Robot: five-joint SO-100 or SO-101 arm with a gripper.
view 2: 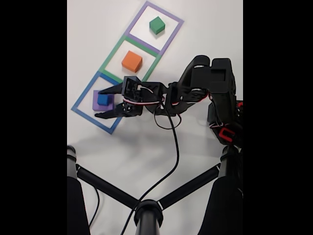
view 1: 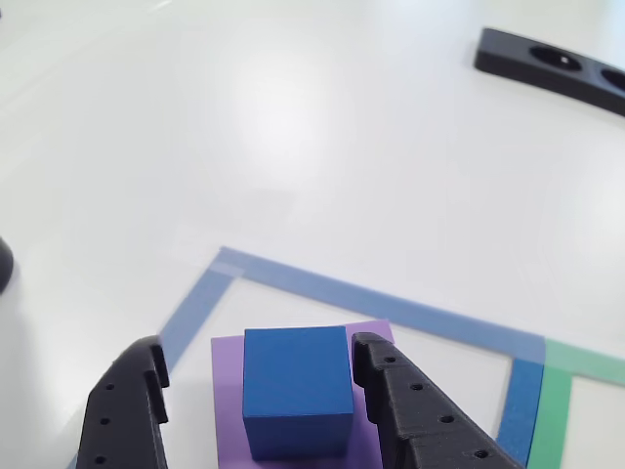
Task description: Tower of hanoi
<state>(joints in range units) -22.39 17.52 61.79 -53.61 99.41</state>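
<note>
Three taped squares run in a row across the white surface (view 2: 205, 29). In the fixed view, the far one holds a green cube (view 2: 157, 25), the middle one an orange cube (view 2: 132, 61), and the nearest, the blue-taped square (view 2: 82, 111), holds a flat purple block (view 2: 95, 105) with a small blue cube (view 2: 103, 99) stacked on top.

The gripper (view 1: 256, 360) hangs low over that stack with its fingers (view 1: 391, 391) spread apart, one on each side of the blue cube. Seen from the other view, the right finger is just beside the cube's side face, perhaps touching, while the left finger stands clear of it. Nothing is gripped yet.

That cube looks rigid and light, probably painted wood or plastic, with flat smooth faces that could slip under a weak pinch. I'd take it across the two opposite side faces, about mid-height, squarely, so it does not twist. Closing too low risks catching the purple block beneath and dragging it off its square.
</note>
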